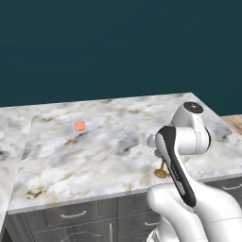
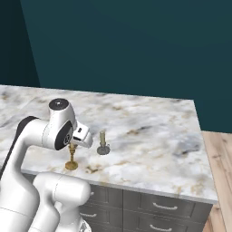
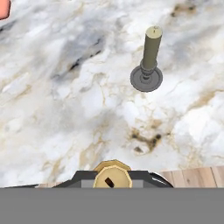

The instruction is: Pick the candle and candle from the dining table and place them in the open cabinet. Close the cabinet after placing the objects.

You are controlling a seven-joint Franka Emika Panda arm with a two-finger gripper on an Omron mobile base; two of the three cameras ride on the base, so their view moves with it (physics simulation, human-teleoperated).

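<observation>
My gripper (image 3: 113, 178) is shut on the brass-gold candle (image 3: 113, 173), whose holder sits between the dark fingertips. From the right base view the gripper (image 2: 73, 146) grips the candle's top, and its gold stem and foot (image 2: 71, 162) hang at or just above the dining table (image 2: 154, 136) near the front edge. The arm hides most of this candle in the left base view, where just the gold foot (image 1: 161, 172) peeks out. The grey-metal candle (image 2: 103, 144) stands upright a little to the right, free of the gripper, and appears ahead of the hand (image 3: 148, 61).
A small orange-red block (image 1: 80, 125) lies far left on the marble top (image 1: 94, 156); its corner shows in the hand view (image 3: 3, 8). Grey drawers with silver handles (image 2: 165, 207) run below the front edge. Wooden floor (image 2: 222, 154) lies to the right.
</observation>
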